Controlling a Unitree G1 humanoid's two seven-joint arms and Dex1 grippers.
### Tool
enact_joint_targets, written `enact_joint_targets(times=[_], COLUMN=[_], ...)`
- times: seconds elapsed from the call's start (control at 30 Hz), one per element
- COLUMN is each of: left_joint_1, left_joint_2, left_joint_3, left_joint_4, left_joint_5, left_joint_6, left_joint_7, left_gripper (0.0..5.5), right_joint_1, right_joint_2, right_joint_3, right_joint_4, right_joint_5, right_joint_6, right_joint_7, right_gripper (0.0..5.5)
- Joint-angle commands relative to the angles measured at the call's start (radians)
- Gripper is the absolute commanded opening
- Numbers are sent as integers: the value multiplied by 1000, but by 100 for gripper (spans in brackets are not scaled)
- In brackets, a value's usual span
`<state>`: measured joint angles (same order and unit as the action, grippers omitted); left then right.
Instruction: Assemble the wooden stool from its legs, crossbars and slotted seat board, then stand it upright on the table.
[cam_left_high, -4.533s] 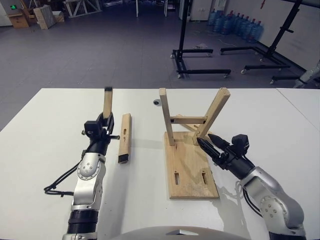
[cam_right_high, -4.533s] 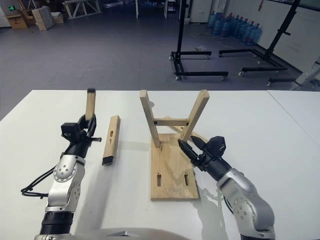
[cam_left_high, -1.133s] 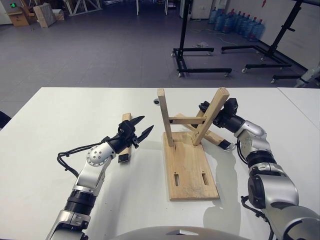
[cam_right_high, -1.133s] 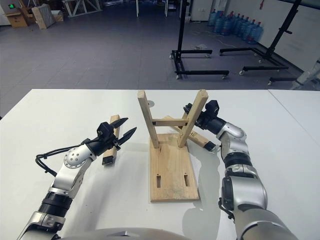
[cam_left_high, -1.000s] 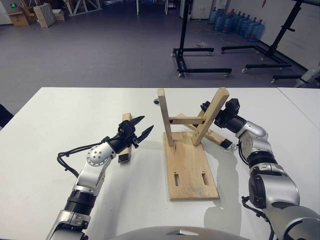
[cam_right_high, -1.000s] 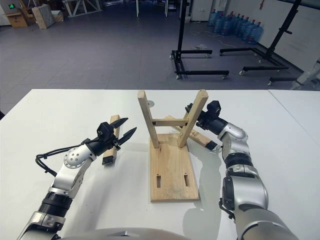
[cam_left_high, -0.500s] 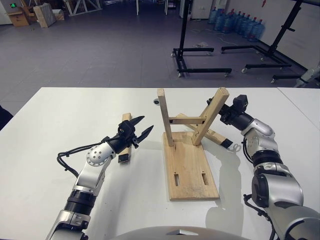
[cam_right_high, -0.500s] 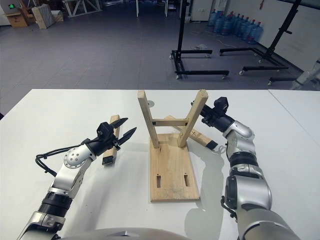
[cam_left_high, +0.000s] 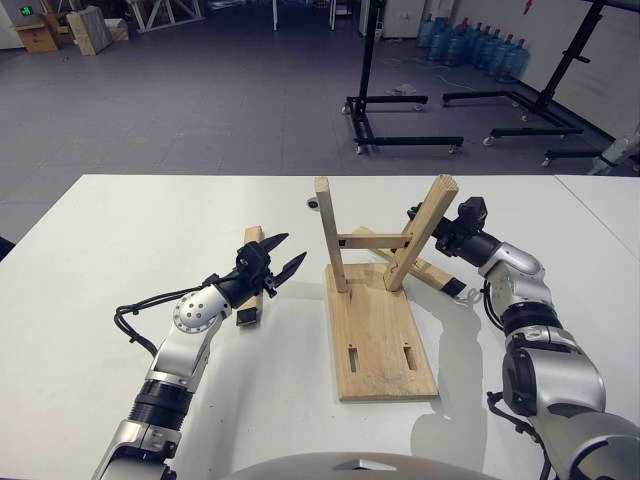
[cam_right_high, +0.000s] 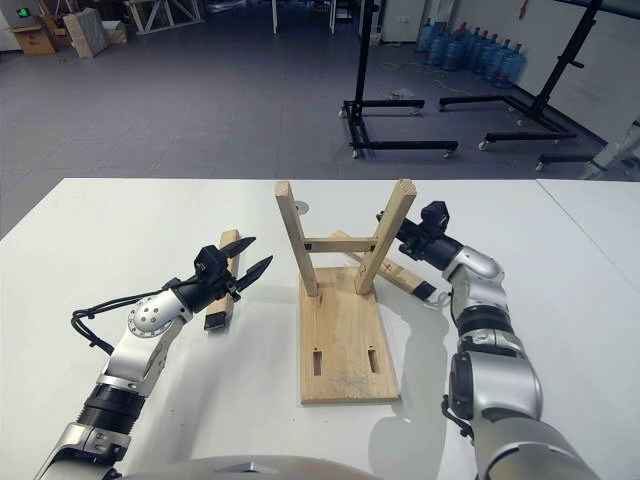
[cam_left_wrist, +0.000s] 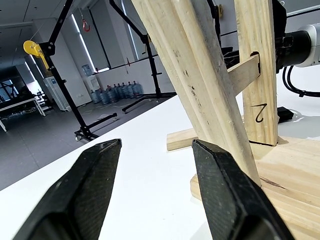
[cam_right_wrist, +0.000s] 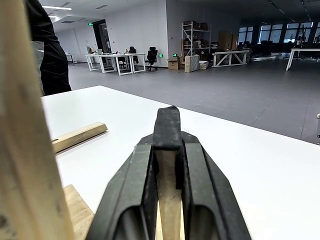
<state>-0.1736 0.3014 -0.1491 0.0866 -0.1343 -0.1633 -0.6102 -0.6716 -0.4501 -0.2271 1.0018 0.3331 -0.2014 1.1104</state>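
The slotted seat board (cam_left_high: 385, 345) lies flat mid-table. From its far end rise an upright leg (cam_left_high: 327, 235) and a tilted leg (cam_left_high: 437, 198), joined by a crossbar (cam_left_high: 378, 241). Another leg (cam_left_high: 441, 279) lies on the table behind them. My right gripper (cam_left_high: 414, 214) is shut, its tips behind the tilted leg, holding a black-ended piece of wood. In the right wrist view a pale wood strip shows in the narrow gap of that gripper (cam_right_wrist: 168, 117). My left gripper (cam_left_high: 296, 246) hangs open over a loose leg (cam_left_high: 253, 236) to the left of the board, holding nothing. The left wrist view shows its spread fingers (cam_left_wrist: 85, 200).
A small round part (cam_left_high: 313, 204) lies near the table's far edge. A black cable (cam_left_high: 125, 318) loops beside my left arm. A second white table (cam_left_high: 605, 200) adjoins on the right. Black wheeled stands (cam_left_high: 400, 100) are on the floor beyond.
My right gripper was already behind the tilted leg half a second ago and is still there. Since 4.5 s ago the left arm swung inward, the right gripper moved farther out over the table, and the left gripper no longer holds a leg.
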Motion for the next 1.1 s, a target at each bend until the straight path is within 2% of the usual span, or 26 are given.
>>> enact_joint_targets(times=[0.03,0.7,1.1], left_joint_1=[-6,-11,-23], left_joint_2=[3,-4,-16], left_joint_3=[3,8,8], left_joint_4=[-7,10,35], left_joint_5=[12,20,29], left_joint_6=[-2,-13,-27], left_joint_7=[1,2,9], left_gripper=[258,258,258], right_joint_1=[14,8,-14], right_joint_2=[-15,-14,-39], right_joint_3=[-5,-5,75], right_joint_4=[2,37,101], right_joint_5=[-9,-19,-104], right_joint_6=[-6,-3,-19], right_joint_7=[6,12,28], right_gripper=[40,40,40])
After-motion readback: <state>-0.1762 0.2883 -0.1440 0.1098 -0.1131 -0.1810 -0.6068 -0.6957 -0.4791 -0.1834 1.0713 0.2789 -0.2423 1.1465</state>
